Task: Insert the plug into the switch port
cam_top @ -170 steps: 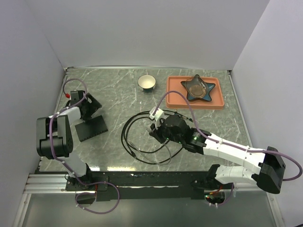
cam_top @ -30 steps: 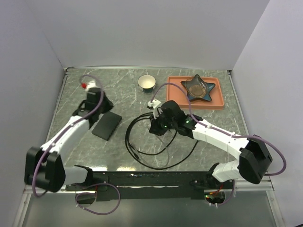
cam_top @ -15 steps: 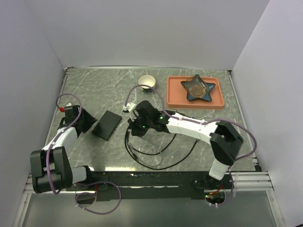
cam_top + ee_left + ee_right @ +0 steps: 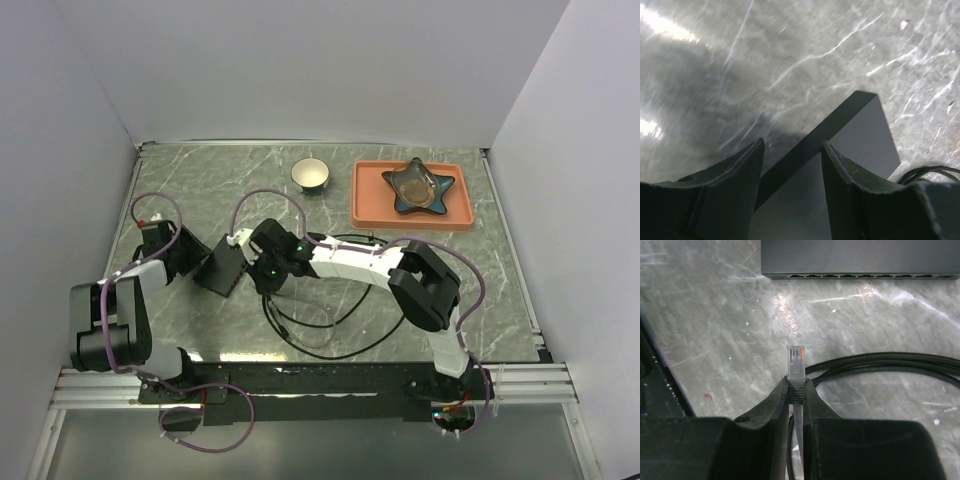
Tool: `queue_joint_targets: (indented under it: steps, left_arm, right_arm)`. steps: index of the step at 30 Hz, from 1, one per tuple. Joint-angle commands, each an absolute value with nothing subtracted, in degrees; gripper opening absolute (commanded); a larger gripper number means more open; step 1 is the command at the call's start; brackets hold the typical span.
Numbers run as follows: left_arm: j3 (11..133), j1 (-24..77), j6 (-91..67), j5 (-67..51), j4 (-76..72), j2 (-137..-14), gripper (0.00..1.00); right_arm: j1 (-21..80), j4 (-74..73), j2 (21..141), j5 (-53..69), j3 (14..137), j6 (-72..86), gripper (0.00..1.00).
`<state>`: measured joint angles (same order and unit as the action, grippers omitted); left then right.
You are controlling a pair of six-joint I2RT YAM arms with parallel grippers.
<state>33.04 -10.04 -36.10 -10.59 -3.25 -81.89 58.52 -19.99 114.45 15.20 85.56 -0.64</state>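
Up close, our right gripper [image 4: 796, 386] pinches the plug [image 4: 796, 357] tight, tip aimed at the switch [image 4: 860, 257] port row ahead, not touching it. Beyond, our left gripper [image 4: 792, 150] sits spread, 2 fingers [image 4: 735, 175] straddling the switch's edge.

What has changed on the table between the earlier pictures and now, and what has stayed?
The right gripper, shut on the plug, has travelled left from the table's middle and now faces the port row of the switch. The switch was shifted right and turned. The left gripper reached forward, then came back to the switch's left end, open. The cup, the tray and the star dish stayed in place.
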Motion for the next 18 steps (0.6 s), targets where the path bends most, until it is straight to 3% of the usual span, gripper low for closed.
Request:
queue_joint_targets:
  steps: [1, 18]
  left_arm:
    - [34.63, -10.2, -33.58, -14.15, -8.52, -84.37, 0.55]
    - [34.89, -10.2, -31.99, -19.42, -10.02, -87.8, 0.53]
  right_arm:
    - [59.59, -20.83, 116.36, 16.0, 91.04, -1.23, 0.0]
    - [60.03, -21.53, 127.44, 17.05, 100.71, 2.55, 0.0]
